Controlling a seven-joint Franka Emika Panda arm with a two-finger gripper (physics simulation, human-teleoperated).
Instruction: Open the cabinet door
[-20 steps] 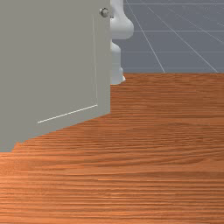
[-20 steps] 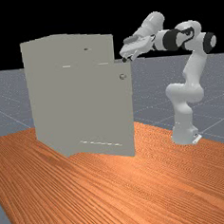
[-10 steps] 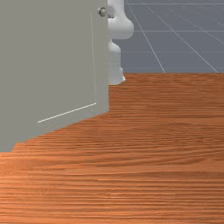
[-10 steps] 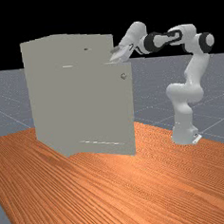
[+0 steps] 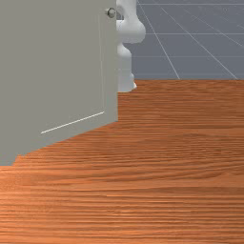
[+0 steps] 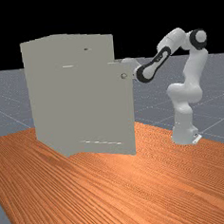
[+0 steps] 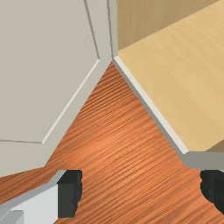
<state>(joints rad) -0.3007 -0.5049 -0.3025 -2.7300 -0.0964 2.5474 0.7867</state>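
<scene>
In the far view the gripper (image 6: 130, 64) is mostly hidden behind the upper free edge of the cabinet door (image 6: 99, 110), near its round knob (image 6: 124, 76). That door stands swung out from the cabinet (image 6: 45, 90). The front view has the door (image 5: 57, 71) at the left, with the knob (image 5: 110, 13) near its top edge. Looking down in the wrist view, the gripper (image 7: 141, 191) is open, its dark fingertips wide apart with nothing between them. It is on the inner side, between the door's inner face (image 7: 48, 65) and the cabinet's light wood interior (image 7: 179, 74).
A second, smaller knob (image 6: 86, 49) sits on the cabinet's upper front in the far view. Wooden tabletop (image 6: 139, 192) extends around the cabinet's base. The cabinet's front edge (image 7: 151, 105) runs close to one finger in the wrist view.
In the far view my hand has come down from above the door's top edge to behind it, and the arm has bent lower. The door has swung slightly back toward closed.
</scene>
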